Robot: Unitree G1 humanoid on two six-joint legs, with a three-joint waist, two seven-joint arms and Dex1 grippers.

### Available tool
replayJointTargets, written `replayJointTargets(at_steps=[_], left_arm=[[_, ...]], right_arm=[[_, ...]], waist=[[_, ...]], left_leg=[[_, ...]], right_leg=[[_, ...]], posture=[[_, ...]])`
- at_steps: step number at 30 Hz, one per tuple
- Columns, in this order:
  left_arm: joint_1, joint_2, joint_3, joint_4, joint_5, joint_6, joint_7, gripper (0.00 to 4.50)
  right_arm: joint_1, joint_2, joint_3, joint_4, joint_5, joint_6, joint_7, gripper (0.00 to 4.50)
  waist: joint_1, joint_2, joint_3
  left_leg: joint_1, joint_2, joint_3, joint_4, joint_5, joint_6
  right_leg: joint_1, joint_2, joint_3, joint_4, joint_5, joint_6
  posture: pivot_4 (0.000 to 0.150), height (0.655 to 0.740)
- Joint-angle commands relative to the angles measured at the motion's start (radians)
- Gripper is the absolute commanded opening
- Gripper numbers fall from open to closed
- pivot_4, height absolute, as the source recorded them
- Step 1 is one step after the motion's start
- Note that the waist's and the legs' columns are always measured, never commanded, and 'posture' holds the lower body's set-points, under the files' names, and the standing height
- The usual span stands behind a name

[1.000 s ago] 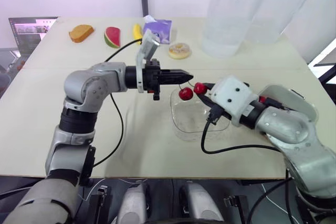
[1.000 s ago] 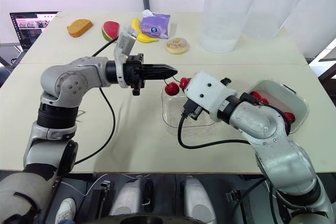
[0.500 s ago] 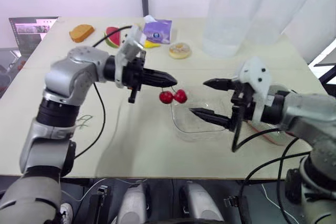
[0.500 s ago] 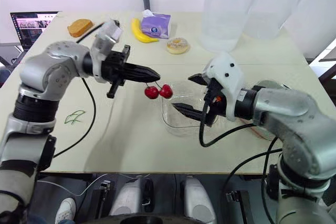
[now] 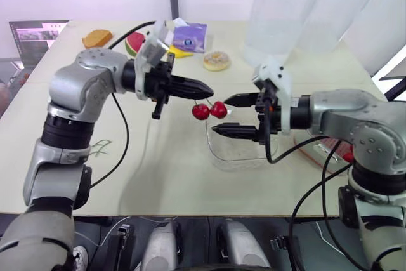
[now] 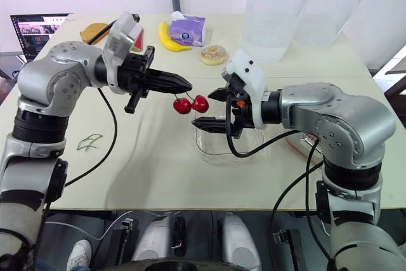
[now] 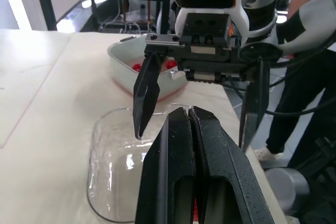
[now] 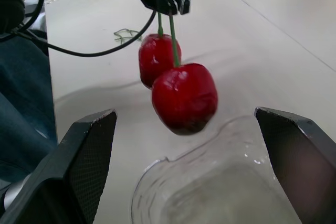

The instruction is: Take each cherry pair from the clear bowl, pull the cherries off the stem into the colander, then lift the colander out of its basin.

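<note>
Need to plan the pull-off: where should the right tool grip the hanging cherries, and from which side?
Grip the round body of the cherry nearest the right tool, coming in level from the robot's right. The left tool, shut, pinches the stems at the top, so both cherries hang free, not touching the bowl, and the open right tool faces them.

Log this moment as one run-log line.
left gripper: shut on cherry pair stem | right gripper: open, facing the pair | clear bowl: beneath
</note>
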Motion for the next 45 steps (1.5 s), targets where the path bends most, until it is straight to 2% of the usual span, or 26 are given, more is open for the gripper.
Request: replayJointTargets(at_steps=[1, 4, 5, 6, 7, 10, 12, 14, 21, 25, 35, 37, 40, 42, 45], left_arm=[[0.002, 0.012, 0.034, -0.039, -0.014, 0.0, 0.01, 0.0], [0.007, 0.015, 0.035, -0.044, -0.01, -0.001, 0.018, 0.0], [0.008, 0.016, 0.035, -0.045, -0.008, -0.003, 0.021, 0.0], [0.008, 0.016, 0.035, -0.045, -0.008, -0.004, 0.023, 0.0], [0.008, 0.014, 0.036, -0.045, -0.008, -0.004, 0.027, 0.0], [0.01, 0.01, 0.037, -0.051, -0.014, 0.0, 0.037, 0.0], [0.012, 0.008, 0.036, -0.056, -0.017, 0.002, 0.042, 0.0], [0.012, 0.007, 0.034, -0.057, -0.017, 0.001, 0.045, 0.0], [0.007, 0.0, 0.035, -0.049, -0.017, -0.001, 0.05, 0.0], [0.0, -0.007, 0.042, -0.035, -0.015, -0.003, 0.059, 0.0], [0.017, -0.007, 0.063, -0.044, -0.02, 0.013, 0.085, 0.0], [0.02, -0.009, 0.067, -0.051, -0.027, 0.021, 0.092, 0.0], [0.031, -0.01, 0.068, -0.062, -0.034, 0.026, 0.101, 0.0], [0.037, -0.01, 0.073, -0.074, -0.047, 0.038, 0.11, 0.0], [0.042, -0.01, 0.081, -0.087, -0.06, 0.052, 0.119, 0.0]], right_arm=[[-0.035, 0.001, -0.004, 0.007, 0.026, -0.035, -0.005, 4.47], [-0.043, -0.009, 0.011, 0.019, 0.034, -0.049, -0.003, 4.47], [-0.043, -0.012, 0.014, 0.021, 0.036, -0.053, -0.005, 3.93], [-0.044, -0.014, 0.016, 0.024, 0.037, -0.055, -0.007, 3.71], [-0.044, -0.015, 0.018, 0.026, 0.04, -0.057, -0.009, 3.25], [-0.046, -0.013, 0.024, 0.028, 0.046, -0.062, -0.017, 1.65], [-0.045, -0.012, 0.027, 0.028, 0.051, -0.064, -0.022, 0.81], [-0.045, -0.01, 0.028, 0.028, 0.054, -0.066, -0.029, 0.41], [-0.023, -0.035, 0.051, 0.007, 0.054, -0.069, -0.031, 0.41], [0.071, -0.109, 0.081, -0.027, 0.043, -0.084, -0.011, 0.41], [0.198, -0.146, -0.016, -0.087, 0.107, -0.078, -0.049, 0.41], [0.196, -0.14, -0.103, -0.086, 0.146, -0.053, -0.077, 0.41], [0.211, -0.195, -0.327, -0.045, 0.171, -0.001, -0.127, 0.41], [0.316, -0.285, -0.467, -0.02, 0.097, 0.001, -0.146, 0.41], [0.439, -0.349, -0.607, -0.003, 0.053, 0.003, -0.165, 0.41]], waist=[[0.001, 0.0, 0.0], [0.001, 0.0, 0.0], [0.001, 0.0, 0.0], [0.002, 0.0, 0.0], [0.002, 0.0, 0.0], [0.002, 0.0, 0.0], [0.001, 0.0, 0.0], [0.001, 0.0, 0.0], [0.001, 0.0, 0.0], [0.006, 0.0, 0.0], [0.001, 0.0, 0.0], [0.002, 0.0, 0.0], [0.009, 0.0, 0.0], [0.016, -0.001, 0.0], [0.022, -0.001, 0.0]], left_leg=[[0.0, 0.0, 0.0, 0.0, 0.0, 0.0], [0.0, 0.0, 0.0, 0.0, 0.0, 0.0], [0.0, 0.0, 0.0, 0.0, 0.0, 0.0], [0.0, 0.0, 0.0, 0.0, 0.0, 0.0], [0.0, 0.0, 0.0, 0.0, 0.0, 0.0], [0.0, 0.0, 0.0, 0.0, 0.0, 0.0], [0.0, 0.0, 0.0, 0.0, 0.0, 0.0], [0.0, 0.0, 0.0, 0.0, 0.0, 0.0], [0.0, 0.0, 0.0, 0.0, 0.0, 0.0], [0.0, 0.0, 0.0, 0.0, 0.0, 0.0], [0.0, 0.001, 0.0, 0.0, 0.0, 0.0], [0.0, 0.001, 0.0, 0.0, 0.0, 0.0], [0.0, 0.0, 0.0, 0.0, 0.0, 0.0], [0.0, 0.0, 0.0, 0.0, 0.0, 0.0], [0.0, -0.001, 0.0, 0.0, -0.001, 0.001]], right_leg=[[0.0, 0.0, 0.0, 0.0, 0.0, 0.0], [0.0, 0.0, 0.0, 0.0, 0.0, 0.0], [0.0, 0.0, 0.0, 0.0, 0.0, 0.0], [0.0, 0.0, 0.0, 0.0, 0.0, 0.0], [0.0, 0.0, 0.0, 0.0, 0.0, 0.0], [0.0, 0.0, 0.0, 0.0, 0.0, 0.0], [0.0, 0.0, 0.0, 0.0, 0.0, 0.0], [0.0, 0.0, 0.0, 0.0, 0.0, 0.0], [0.0, 0.0, 0.0, 0.0, 0.0, 0.0], [0.0, 0.0, 0.0, 0.0, 0.0, 0.0], [0.0, 0.0, 0.0, 0.0, 0.0, 0.0], [0.0, 0.0, 0.0, 0.0, 0.0, 0.0], [0.001, -0.001, 0.0, 0.0, 0.0, 0.0], [0.001, -0.001, 0.0, -0.001, 0.0, 0.0], [0.003, -0.001, -0.001, -0.003, 0.0, 0.0]], posture=[[0.15, 0.74], [0.15, 0.74], [0.15, 0.74], [0.15, 0.74], [0.15, 0.74], [0.15, 0.74], [0.15, 0.74], [0.15, 0.74], [0.15, 0.74], [0.15, 0.74], [0.15, 0.74], [0.15, 0.74], [0.15, 0.74], [0.15, 0.74], [0.15, 0.74]])
